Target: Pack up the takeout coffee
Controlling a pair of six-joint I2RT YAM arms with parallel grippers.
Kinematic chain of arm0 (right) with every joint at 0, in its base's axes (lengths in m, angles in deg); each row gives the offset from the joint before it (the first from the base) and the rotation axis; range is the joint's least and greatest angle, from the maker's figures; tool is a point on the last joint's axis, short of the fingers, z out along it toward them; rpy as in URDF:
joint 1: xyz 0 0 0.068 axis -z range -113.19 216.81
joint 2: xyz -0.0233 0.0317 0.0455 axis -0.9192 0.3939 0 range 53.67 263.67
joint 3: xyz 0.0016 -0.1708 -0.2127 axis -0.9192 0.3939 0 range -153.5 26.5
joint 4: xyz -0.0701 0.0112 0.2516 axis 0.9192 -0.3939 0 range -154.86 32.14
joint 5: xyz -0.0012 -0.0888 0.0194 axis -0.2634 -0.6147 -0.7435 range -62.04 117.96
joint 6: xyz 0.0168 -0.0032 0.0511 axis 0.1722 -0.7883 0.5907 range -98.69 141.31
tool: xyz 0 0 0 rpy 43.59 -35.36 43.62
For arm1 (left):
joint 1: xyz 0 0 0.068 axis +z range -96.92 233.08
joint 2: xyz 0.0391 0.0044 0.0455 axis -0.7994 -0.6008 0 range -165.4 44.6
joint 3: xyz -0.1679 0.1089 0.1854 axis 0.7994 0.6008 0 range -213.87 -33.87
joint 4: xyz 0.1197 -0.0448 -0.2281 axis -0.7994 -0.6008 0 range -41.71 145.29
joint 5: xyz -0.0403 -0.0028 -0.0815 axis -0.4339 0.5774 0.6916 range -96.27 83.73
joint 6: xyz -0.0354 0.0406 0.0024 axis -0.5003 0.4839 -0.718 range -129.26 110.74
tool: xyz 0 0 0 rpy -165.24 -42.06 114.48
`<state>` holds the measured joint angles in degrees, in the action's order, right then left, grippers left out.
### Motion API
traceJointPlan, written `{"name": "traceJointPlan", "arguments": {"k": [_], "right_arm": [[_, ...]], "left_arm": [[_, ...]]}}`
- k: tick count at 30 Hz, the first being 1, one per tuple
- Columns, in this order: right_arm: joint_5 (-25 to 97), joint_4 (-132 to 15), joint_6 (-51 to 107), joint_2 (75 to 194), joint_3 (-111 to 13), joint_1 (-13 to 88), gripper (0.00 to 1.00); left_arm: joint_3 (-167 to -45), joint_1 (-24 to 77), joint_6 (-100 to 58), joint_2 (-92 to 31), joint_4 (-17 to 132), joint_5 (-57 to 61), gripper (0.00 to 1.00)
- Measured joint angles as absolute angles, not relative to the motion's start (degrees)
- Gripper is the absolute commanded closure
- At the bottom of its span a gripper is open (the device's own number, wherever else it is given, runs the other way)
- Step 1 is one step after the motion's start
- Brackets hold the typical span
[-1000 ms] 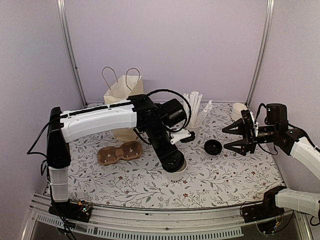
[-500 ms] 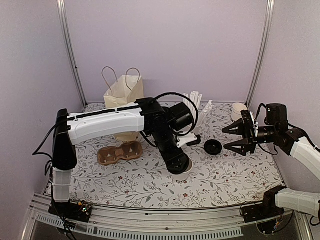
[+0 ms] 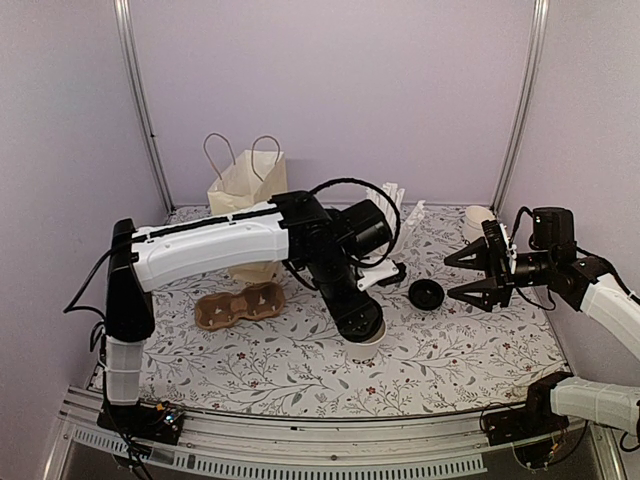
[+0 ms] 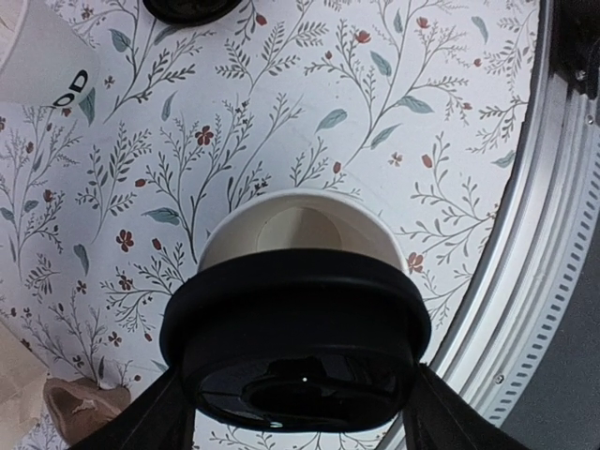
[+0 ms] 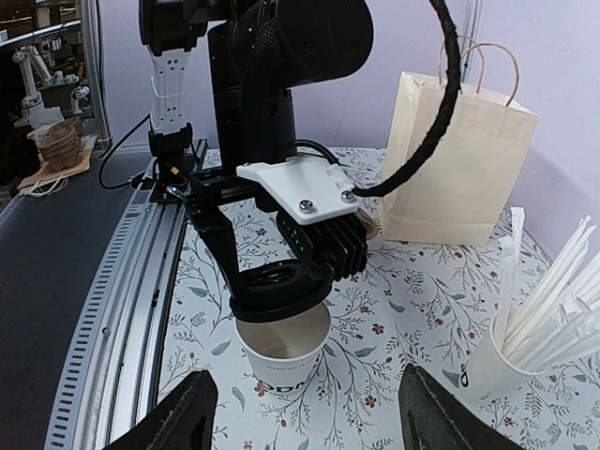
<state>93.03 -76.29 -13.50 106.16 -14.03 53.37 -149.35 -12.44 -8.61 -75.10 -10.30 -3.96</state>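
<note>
Floral surface (image 3: 240,365), near edge: left end effector (image 3: 362,328) (clamped on the black lid (image 4: 298,370)) hangs above the upright cup (image 5: 281,349); right end effector (image 3: 478,268) gapes.

Left arm (image 3: 205,248): long white shell links with a dark seam along the top, fat black cylindrical joints, a black upright link above a white base segment, and a thick black cable (image 3: 352,184) looping off the wrist. Left gripper (image 5: 281,286): flat white bracket (image 5: 302,193) with two silver screw heads, a black ribbed block under it, black fingers (image 5: 217,251). Right arm (image 3: 608,300): white shells over black joints, a thin black lead (image 3: 516,222) arching at the wrist, and right gripper (image 3: 450,277) with black triangular fingers (image 3: 468,255).
</note>
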Motion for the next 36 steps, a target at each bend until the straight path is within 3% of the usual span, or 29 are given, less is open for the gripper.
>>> {"name": "traceJointPlan", "arguments": {"k": [18, 24, 26, 36], "right_arm": [[93.0, -76.4, -13.5, 106.2, -14.0, 53.4, 0.3], [93.0, -76.7, -13.6, 106.2, -14.0, 53.4, 0.3], [93.0, -76.7, -13.7, 106.2, -14.0, 53.4, 0.3], [93.0, -76.7, -13.7, 106.2, -14.0, 53.4, 0.3]], "left_arm": [[-151.9, -12.7, -8.0, -78.4, -10.1, -3.5, 0.23], [-152.0, -12.7, -7.6, -78.4, -10.1, -3.3, 0.16], [-152.0, -12.7, -7.7, -78.4, -10.1, -3.3, 0.01], [-152.0, -12.7, -7.5, -78.4, -10.1, -3.3, 0.02]]}}
